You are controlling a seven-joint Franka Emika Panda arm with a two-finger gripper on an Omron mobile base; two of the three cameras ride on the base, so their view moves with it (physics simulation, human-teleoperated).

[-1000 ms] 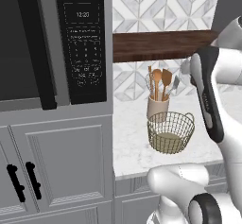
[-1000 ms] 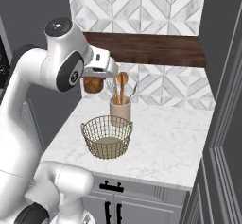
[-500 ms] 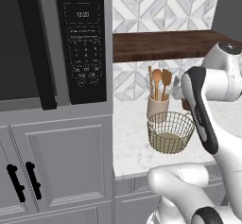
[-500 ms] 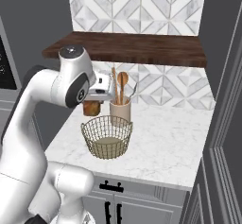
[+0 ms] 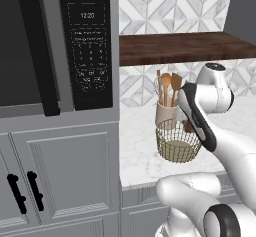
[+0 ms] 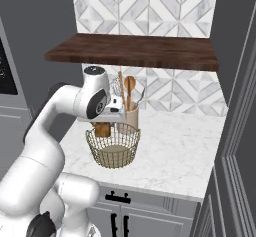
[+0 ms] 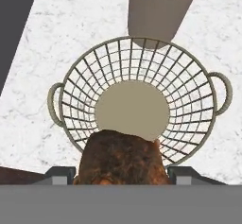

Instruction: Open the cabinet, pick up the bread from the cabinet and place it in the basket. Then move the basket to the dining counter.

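— Is the basket (image 7: 137,105) open from above?
— Yes: in the hand view its mouth and tan base lie bare, except at 6 o'clock, where the bread (image 7: 122,159) held between the jaws hangs over the rim.

— What crowds it?
— The beige utensil pot (image 7: 158,8) stands touching the rim at 12 o'clock, spoons (image 6: 126,88) rising from it. The dark wooden shelf (image 6: 135,48) roofs the corner.

— And free room?
— Bare marble surface (image 6: 185,146) spreads at 3 o'clock in the right base view; the tiled backsplash walls off the far side.
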